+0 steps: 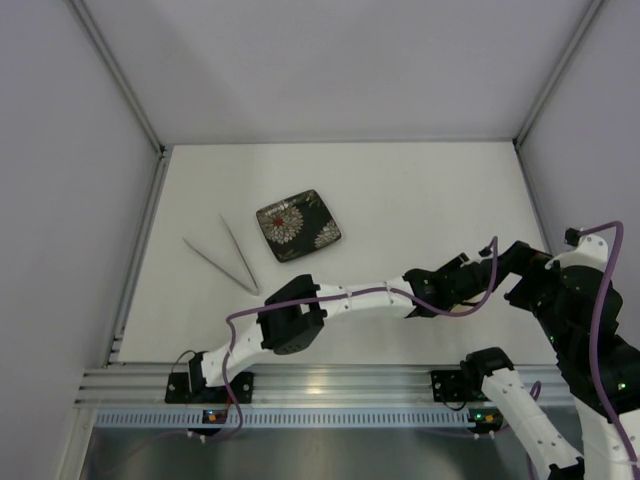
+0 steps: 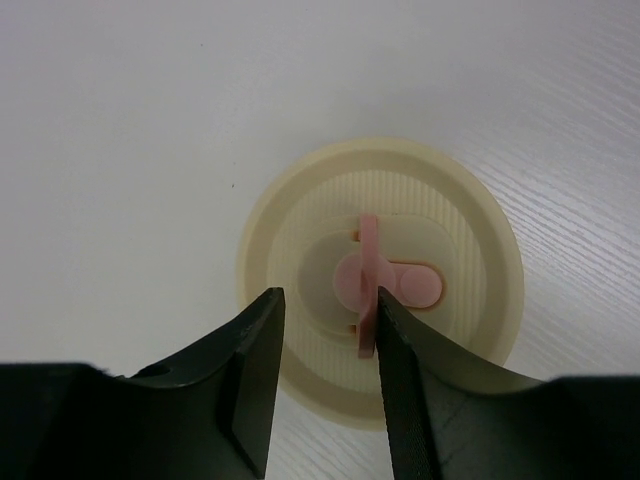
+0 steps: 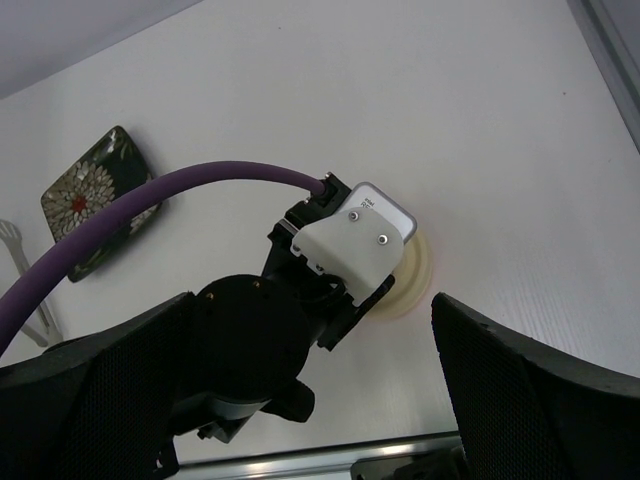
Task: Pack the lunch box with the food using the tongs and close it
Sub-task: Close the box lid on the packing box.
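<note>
The lunch box's cream round lid [image 2: 380,280] lies flat under my left gripper [image 2: 328,297], with a pink upright tab [image 2: 368,270] at its centre. The jaws stand apart. The right finger [image 2: 420,390] rests against the tab and the left finger [image 2: 250,370] is clear of it. I cannot tell whether the cup sits under the lid. My right gripper [image 3: 312,300] hangs wide open above the left gripper, holding nothing. The lid's rim [image 3: 418,275] peeks out beside the left wrist. The tongs [image 1: 225,255] lie on the table at the left. No food shows.
A dark square flowered plate [image 1: 298,225] sits beside the tongs, also seen as the plate [image 3: 95,200] at the left of the right wrist view. The left arm [image 1: 340,300] stretches across the near table, and the right arm [image 1: 560,290] crowds the right side. Walls enclose the table.
</note>
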You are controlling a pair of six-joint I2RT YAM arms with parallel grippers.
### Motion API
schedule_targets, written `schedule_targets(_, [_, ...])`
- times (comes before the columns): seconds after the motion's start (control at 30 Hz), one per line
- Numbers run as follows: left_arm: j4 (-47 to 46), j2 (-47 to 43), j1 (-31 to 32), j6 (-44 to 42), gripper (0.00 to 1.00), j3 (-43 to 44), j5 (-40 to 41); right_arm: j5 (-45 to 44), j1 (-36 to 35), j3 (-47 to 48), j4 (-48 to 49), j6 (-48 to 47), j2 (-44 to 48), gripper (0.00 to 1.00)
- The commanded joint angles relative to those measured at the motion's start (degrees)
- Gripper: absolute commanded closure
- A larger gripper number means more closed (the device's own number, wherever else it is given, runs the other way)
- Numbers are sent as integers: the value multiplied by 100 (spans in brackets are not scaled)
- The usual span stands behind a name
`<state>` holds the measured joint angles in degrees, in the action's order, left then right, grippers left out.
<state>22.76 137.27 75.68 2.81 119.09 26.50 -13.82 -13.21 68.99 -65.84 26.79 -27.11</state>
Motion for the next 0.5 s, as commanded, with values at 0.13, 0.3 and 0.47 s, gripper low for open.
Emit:
schedule_targets(0.13, [739, 169, -1, -88, 50, -614, -347, 301, 73, -9, 81, -68, -22, 1])
schedule_targets(0.3, [326, -191, -1, -35, 50, -834, -593, 284, 65, -17, 80, -77, -31, 0])
schedule_targets(0.47, [-34, -517, -1, 0, 47, -1045, -778, 275, 73, -9, 72, -77, -22, 0])
